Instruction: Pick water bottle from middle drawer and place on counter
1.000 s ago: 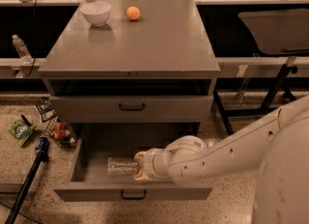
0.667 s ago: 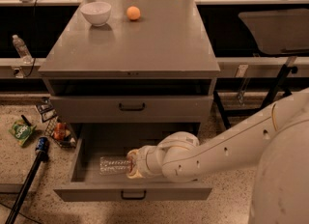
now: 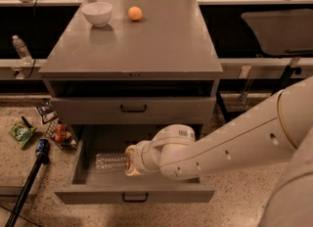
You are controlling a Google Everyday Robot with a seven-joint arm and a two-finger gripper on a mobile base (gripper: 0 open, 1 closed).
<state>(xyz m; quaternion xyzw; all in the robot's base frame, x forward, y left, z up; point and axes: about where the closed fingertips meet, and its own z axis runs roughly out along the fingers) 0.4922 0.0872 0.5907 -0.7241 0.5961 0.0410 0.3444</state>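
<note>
Risk: gripper (image 3: 129, 161) sits at bottle (image 3: 110, 162) end inside drawer (image 3: 88, 194); bottle is held. Thin bottle may slip, striking drawer's front edge.

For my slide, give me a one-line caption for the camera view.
Arm's gripper at the water bottle's right end in the open middle drawer; white bowl and orange on the counter.

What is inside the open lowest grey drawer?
A clear ribbed plastic water bottle lies on its side; the gripper is at its right end. The arm hides part of the drawer.
</note>
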